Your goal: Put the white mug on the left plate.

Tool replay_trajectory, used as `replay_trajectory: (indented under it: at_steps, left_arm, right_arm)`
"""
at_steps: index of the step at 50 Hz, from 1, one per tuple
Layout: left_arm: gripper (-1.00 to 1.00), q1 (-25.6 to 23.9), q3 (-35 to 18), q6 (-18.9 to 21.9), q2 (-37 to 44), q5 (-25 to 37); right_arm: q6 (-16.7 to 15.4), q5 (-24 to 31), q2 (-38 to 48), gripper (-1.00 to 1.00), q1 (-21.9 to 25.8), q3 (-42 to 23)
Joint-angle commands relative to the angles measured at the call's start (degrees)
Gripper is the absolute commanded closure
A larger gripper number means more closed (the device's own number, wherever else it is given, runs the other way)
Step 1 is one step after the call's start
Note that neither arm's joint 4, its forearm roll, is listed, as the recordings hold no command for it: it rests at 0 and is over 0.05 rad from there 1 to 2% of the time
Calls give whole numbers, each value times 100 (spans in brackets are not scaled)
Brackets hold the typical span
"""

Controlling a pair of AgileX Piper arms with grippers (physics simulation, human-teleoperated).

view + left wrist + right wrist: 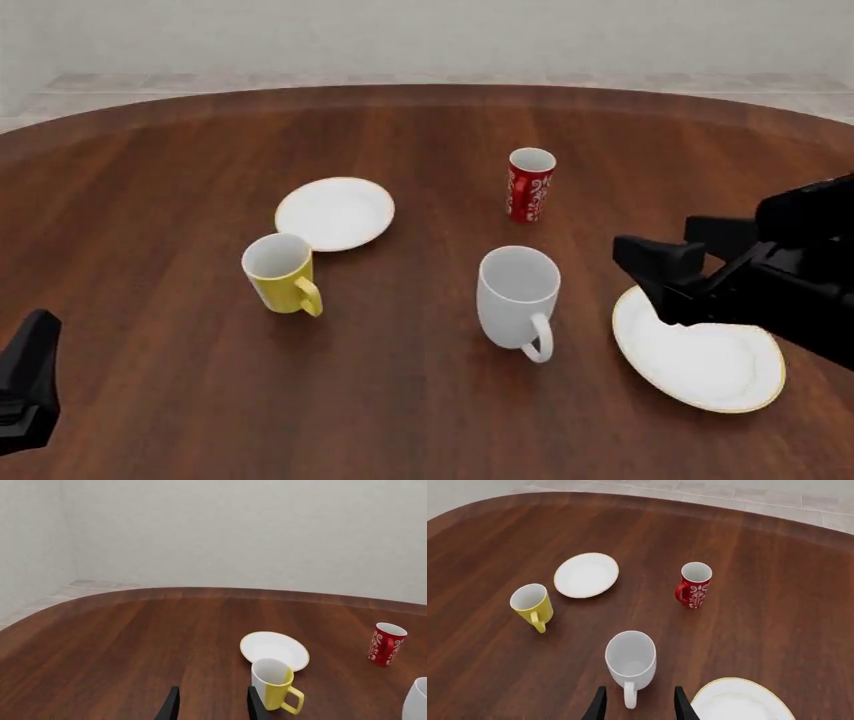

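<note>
The white mug [518, 292] stands upright at the table's middle, its handle toward the near side. It also shows in the right wrist view [630, 659] and at the edge of the left wrist view [417, 700]. The left plate [335, 213] lies bare, far left of the mug, and shows in both wrist views [586, 574] [274, 650]. My right gripper [674, 252] is open and empty, raised to the right of the mug and apart from it; its fingers [598, 705] hang over the gold-rimmed plate. My left gripper [213, 692] is open and empty at the near left [27, 385].
A yellow mug [280, 272] stands just near-left of the left plate. A red patterned cup [530, 185] stands beyond the white mug. A larger gold-rimmed plate [721, 375] lies at the near right, partly under my right arm.
</note>
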Motion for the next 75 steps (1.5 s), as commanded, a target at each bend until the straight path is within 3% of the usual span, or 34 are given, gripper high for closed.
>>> replay_trajectory:
  at_steps: [1, 75]
  left_arm:
    - [-100, 7, 0, 1, -2, 3]
    - [-100, 4, 31, 4, 3, -4]
  right_arm:
    - [21, -235, 194, -100, 47, 104]
    - [151, -1809, 1705, -100, 26, 765]
